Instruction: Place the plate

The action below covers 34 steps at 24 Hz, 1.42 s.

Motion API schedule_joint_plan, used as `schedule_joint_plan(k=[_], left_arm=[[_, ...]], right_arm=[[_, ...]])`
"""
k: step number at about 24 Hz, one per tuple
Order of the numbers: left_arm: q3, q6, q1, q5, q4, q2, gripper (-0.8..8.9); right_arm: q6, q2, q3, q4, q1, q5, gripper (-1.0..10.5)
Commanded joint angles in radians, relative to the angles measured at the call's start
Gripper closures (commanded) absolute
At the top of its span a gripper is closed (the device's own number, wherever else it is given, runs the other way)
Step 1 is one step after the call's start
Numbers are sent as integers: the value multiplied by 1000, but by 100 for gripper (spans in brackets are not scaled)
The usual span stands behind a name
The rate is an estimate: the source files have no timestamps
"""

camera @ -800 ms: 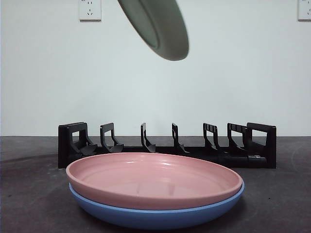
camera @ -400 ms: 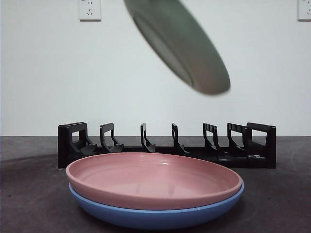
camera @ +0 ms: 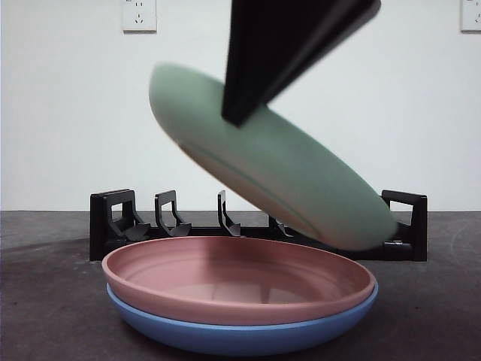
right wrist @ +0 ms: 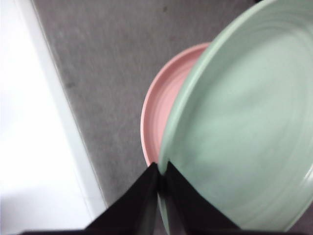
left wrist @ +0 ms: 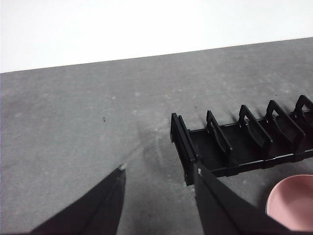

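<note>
Above the table [camera: 45, 301], right claw [right wrist: 160, 172] pinches the seemingly tilted green plate's [camera: 278, 177] rim.

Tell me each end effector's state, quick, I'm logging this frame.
Left end effector: open, holding nothing, near the black dish rack.
Right end effector: shut on the green plate's rim.

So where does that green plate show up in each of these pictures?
Front view: the green plate hangs tilted in mid-picture above the pink plate, gripped at its rim by the right end effector.
Left wrist view: not in it.
Right wrist view: it fills the right side, its rim pinched between the jaws.
Shared landmark: the pink plate, at the left wrist picture's lower right corner.
</note>
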Motion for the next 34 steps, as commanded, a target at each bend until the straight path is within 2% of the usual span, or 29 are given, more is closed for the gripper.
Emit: schedule_joint_plan(k=[1, 20, 23, 27, 34], left_arm=[[14, 3, 0, -2, 11, 4, 595], [14, 5, 0, -2, 11, 5, 595], [14, 4, 0, -2, 11, 5, 595], [14, 4, 0, -2, 11, 5, 595], [14, 4, 0, -2, 10, 5, 595]], right_arm=[[-40, 42, 15, -16, 14, 5, 934], [-241, 190, 15, -3, 15, -3, 934], [-250, 190, 15, -7, 15, -30, 932], [-250, 190, 15, -11, 18, -51, 856], [-249, 190, 15, -15, 21, -55, 855]])
